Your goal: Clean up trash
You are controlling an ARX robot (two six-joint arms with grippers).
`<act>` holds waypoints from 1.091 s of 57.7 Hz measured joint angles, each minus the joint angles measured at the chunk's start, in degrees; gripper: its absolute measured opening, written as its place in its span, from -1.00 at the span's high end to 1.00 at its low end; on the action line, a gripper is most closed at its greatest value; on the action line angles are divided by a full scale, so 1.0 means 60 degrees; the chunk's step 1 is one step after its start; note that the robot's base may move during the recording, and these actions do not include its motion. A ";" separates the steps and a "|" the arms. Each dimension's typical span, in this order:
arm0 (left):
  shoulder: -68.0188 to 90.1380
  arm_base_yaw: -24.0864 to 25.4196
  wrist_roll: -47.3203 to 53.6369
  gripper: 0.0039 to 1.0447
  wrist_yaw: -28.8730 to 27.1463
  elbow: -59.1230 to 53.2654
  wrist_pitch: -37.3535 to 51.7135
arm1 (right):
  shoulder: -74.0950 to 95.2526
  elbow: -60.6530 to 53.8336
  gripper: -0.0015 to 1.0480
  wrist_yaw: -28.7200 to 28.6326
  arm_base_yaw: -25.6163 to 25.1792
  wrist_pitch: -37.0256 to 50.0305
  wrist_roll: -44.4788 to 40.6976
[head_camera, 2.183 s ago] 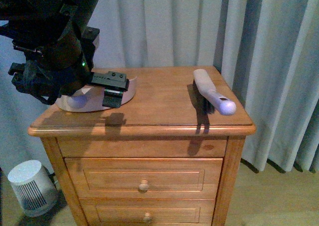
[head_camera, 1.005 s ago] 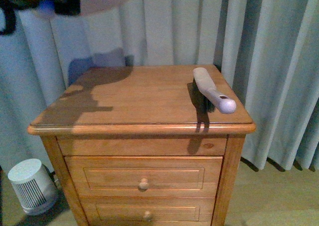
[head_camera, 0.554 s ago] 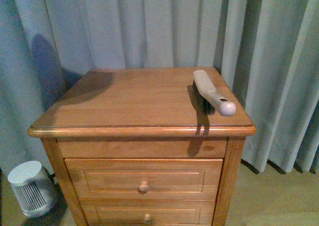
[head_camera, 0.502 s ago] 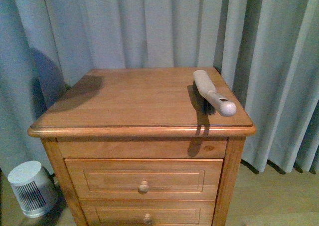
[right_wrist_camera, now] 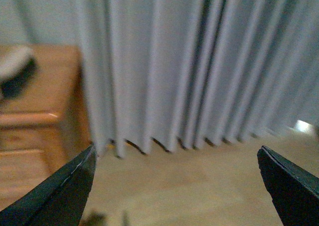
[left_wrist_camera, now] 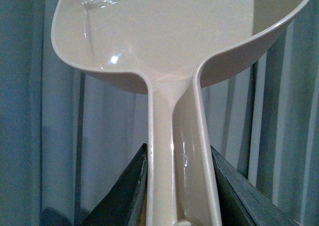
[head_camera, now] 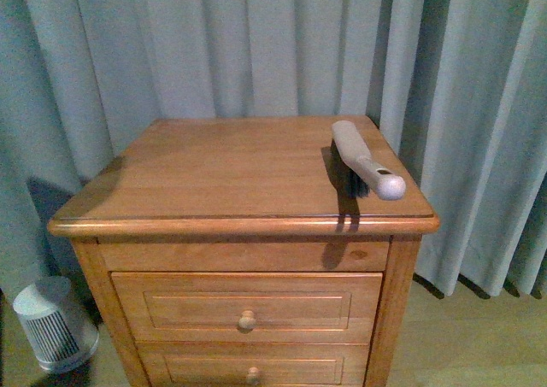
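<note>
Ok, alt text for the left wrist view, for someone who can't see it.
A pale cream dustpan, held by its handle in the left gripper, fills the view, its glossy scoop looking empty where visible. Grey-blue curtains hang behind.

We see pale grey-blue curtains [head_camera: 256, 45] hanging in deep folds across the whole back wall and reaching the floor [head_camera: 479, 344], which is light and wood-toned. In front of them stands a wooden bedside cabinet [head_camera: 214, 173] with a rounded top edge, its top warmly lit. Below the top we count two drawers [head_camera: 171, 301], each with a round knob [head_camera: 247, 320]. On the floor by the cabinet's left side sits a small white appliance [head_camera: 53, 323] with a slatted front, a shadow on the curtains above it.
</note>
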 joint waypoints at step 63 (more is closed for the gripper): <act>-0.0058 0.0022 -0.0073 0.45 0.0025 0.0000 0.0000 | 1.7172 1.3675 -0.86 -0.0026 0.3585 -0.3781 0.5934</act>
